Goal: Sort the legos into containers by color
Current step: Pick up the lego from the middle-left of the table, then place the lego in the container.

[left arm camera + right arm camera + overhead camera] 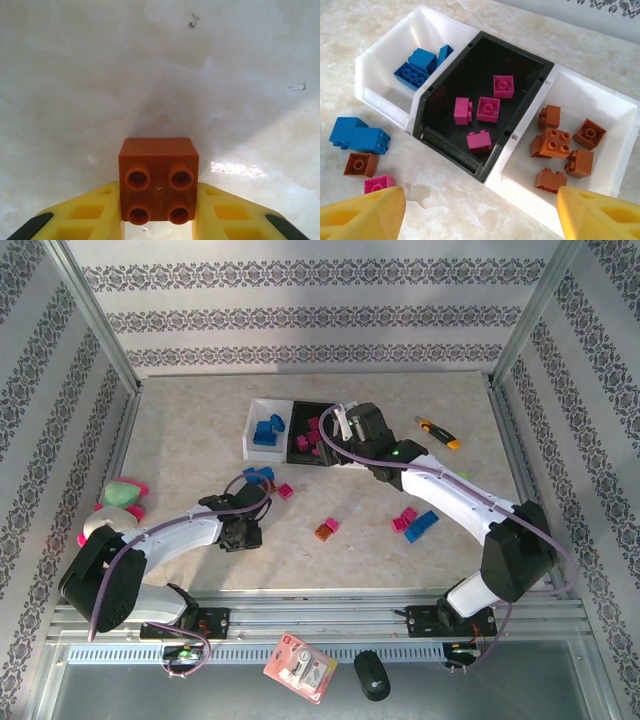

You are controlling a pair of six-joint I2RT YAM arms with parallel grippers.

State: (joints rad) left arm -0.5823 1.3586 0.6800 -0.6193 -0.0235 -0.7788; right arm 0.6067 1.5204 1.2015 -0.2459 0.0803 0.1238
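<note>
Small orange-brown square plastic brick, clenched between the left fingers low at the pale worktop, right fingers released over three plastic trays: a seemingly shallow edge grip may let it twist free before reaching the white tray of matching bricks.

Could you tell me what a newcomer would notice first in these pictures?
Three trays in a row draw the eye: blue bricks in one white tray, magenta bricks in the black tray, orange-brown bricks in the other white tray. The open right gripper hangs above them, while the left gripper is shut on an orange-brown brick.
</note>
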